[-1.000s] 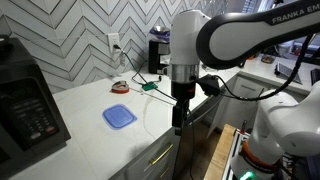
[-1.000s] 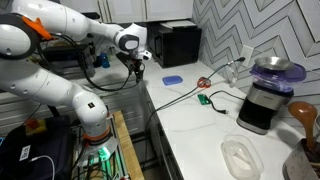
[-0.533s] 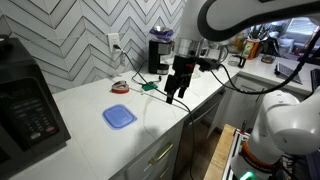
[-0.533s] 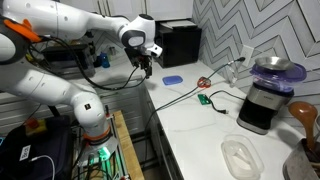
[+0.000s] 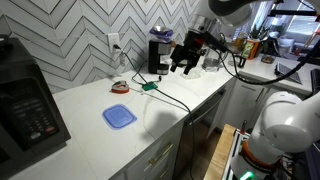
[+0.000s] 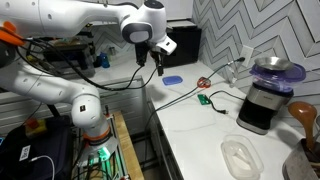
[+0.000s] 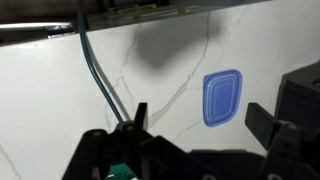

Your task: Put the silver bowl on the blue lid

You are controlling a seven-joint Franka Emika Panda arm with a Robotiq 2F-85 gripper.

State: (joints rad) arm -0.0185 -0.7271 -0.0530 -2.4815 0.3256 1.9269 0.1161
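The blue lid lies flat on the white counter and also shows in an exterior view and in the wrist view. A shiny shallow bowl, apparently the silver bowl, rests on top of the black coffee maker, which also shows in an exterior view. My gripper hangs high above the counter, between the lid and the coffee maker; it also shows in an exterior view. Its fingers are spread wide and hold nothing.
A black microwave stands at one end of the counter. A small green board with a cable and a small red item lie near the wall. A clear plastic container sits near the counter's edge.
The arm has risen and swung from the counter's front edge toward the coffee maker. The gripper has stayed open and empty.
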